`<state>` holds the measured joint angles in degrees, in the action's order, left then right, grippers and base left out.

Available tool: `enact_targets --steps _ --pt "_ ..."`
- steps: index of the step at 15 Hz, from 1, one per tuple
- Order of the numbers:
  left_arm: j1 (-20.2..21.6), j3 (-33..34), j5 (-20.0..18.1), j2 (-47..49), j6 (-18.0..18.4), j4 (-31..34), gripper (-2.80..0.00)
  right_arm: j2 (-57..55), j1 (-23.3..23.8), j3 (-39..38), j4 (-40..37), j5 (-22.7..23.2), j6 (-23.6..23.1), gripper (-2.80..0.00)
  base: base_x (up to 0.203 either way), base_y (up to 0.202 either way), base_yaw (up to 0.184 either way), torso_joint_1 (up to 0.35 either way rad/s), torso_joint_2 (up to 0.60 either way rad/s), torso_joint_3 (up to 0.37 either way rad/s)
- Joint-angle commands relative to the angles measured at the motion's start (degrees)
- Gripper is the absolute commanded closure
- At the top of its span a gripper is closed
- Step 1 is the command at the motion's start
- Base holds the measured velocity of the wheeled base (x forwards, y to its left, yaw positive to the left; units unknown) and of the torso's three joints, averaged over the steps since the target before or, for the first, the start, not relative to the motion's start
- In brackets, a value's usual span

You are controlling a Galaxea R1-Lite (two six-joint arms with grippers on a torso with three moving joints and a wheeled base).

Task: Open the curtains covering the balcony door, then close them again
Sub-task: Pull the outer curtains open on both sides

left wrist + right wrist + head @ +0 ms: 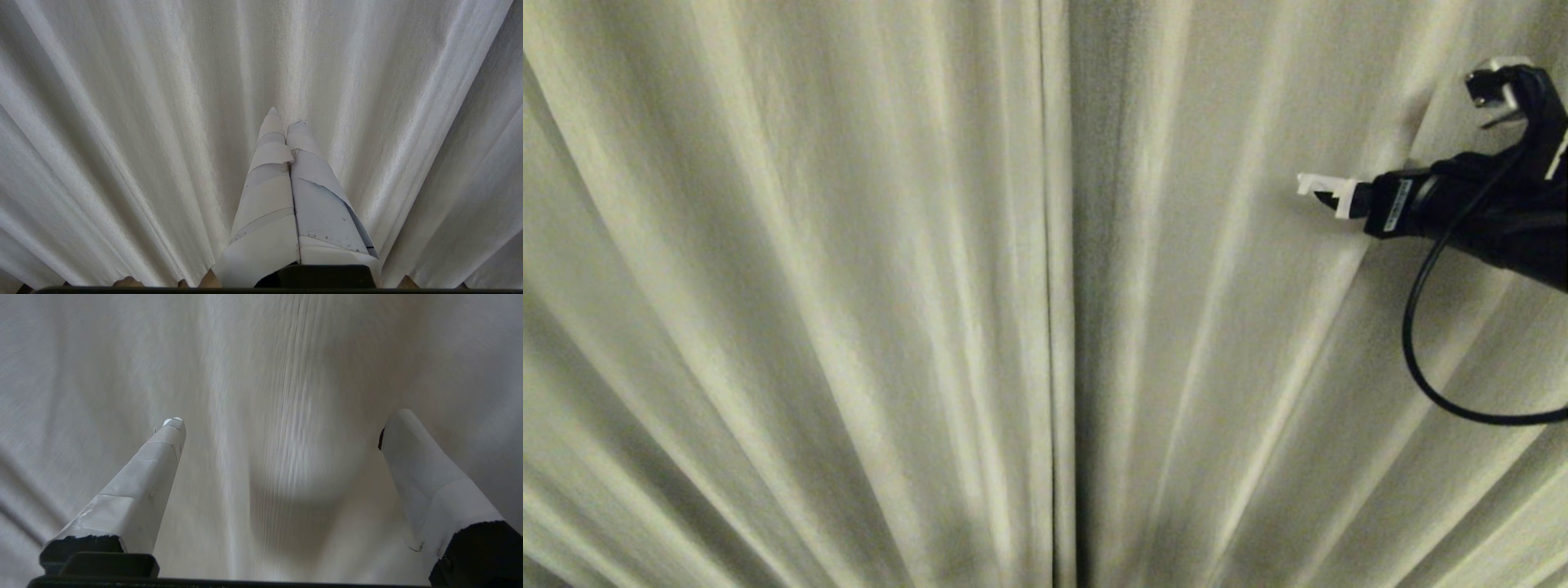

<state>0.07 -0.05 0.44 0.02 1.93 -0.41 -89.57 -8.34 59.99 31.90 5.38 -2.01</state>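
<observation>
Curtains: cream-white pleated fabric (pixel 849 310) fills the whole head view. Two panels meet at a vertical seam near the middle of that view, drawn together, with a darker shadowed pleat just right of the seam.

Balcony door: not visible anywhere; fully covered by the fabric.

Right arm pose: black forearm reaches in from the right edge of the head view, upper portion, pointing roughly level toward the seam. A black cable (pixel 1421 343) loops down beneath it.

Right gripper (pixel 1405 139): jaws spread wide, holding nothing. One white-wrapped finger juts toward the seam, the wrist camera sits higher and nearer the frame edge. In the right wrist view the two taped fingertips (pixel 169 433) stand far apart with a rounded fold of fabric between them.

Contact, right: tips lie very close to the cloth, possibly pressing into it; the wrist view is smeared there, so touch is not confirmed.

Left gripper (pixel 288 118): jaws clenched, the two taped fingers pressed flat together with nothing between. It points at the pleats, apart from them as far as can be judged.

Left arm: outside the head view; seen only through its own wrist camera.

Cut off: the curtains' top and side edges lie beyond every frame; in the left wrist view the hem shows as a scalloped edge, with brown glimpses below it too small to identify.
</observation>
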Motion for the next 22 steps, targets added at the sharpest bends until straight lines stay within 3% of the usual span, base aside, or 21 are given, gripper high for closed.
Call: enact_targets --steps 1,5,9,10,22 --pt "0.01 -0.03 0.00 -0.02 0.01 -0.02 0.00 -5.79 0.09 2.31 3.36 0.05 0.41 -2.80 0.000 0.000 0.000 0.000 0.00 0.000" --pt "0.01 0.05 0.00 -0.02 0.01 -0.02 0.00 -11.34 0.42 3.32 14.00 0.07 1.51 -2.80 0.000 0.000 0.000 0.000 0.00 0.000" --pt "0.01 -0.03 0.00 -0.02 0.01 -0.02 0.00 -13.70 0.43 3.24 17.49 0.07 3.29 -2.80 0.000 0.000 0.000 0.000 0.00 0.000" --pt "0.01 0.01 0.00 -0.02 0.01 -0.02 0.00 -13.70 0.43 3.29 17.49 0.14 3.49 0.00 0.000 0.000 0.000 0.000 0.00 0.000" --pt "0.01 0.03 0.00 -0.02 0.01 -0.02 0.00 -15.46 1.99 12.24 17.46 -0.02 6.31 0.00 0.000 0.000 0.000 0.000 0.00 0.000"
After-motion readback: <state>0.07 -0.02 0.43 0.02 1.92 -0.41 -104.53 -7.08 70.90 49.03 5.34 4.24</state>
